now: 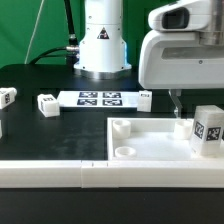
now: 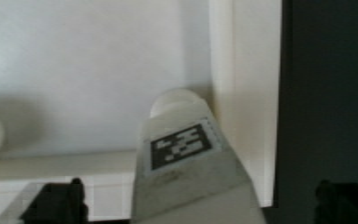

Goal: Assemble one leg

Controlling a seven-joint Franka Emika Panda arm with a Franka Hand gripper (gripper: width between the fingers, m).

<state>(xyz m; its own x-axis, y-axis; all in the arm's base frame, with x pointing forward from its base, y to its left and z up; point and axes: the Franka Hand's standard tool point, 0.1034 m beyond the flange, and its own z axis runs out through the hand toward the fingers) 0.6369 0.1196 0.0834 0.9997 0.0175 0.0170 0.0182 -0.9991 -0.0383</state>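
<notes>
A leg (image 1: pixel 208 131), a short white post with a black-and-white tag, stands upright on the large white panel (image 1: pixel 150 150) near its corner on the exterior view's right. My gripper (image 1: pixel 179 103) hangs just above and behind it. In the wrist view the leg (image 2: pixel 190 150) lies between my two dark fingertips (image 2: pixel 60 197), with a clear gap on each side. The jaws are wide apart and touch nothing. The panel's floor (image 2: pixel 87 70) and raised rim (image 2: pixel 247 60) fill the wrist view behind the leg.
Three more tagged white legs lie on the black table: one (image 1: pixel 7 97) at the far left, one (image 1: pixel 47 103) beside it, and one (image 1: pixel 145 99) right of the marker board (image 1: pixel 100 98). The robot base (image 1: pixel 103 45) stands behind. Round sockets (image 1: pixel 122 127) sit in the panel's corners.
</notes>
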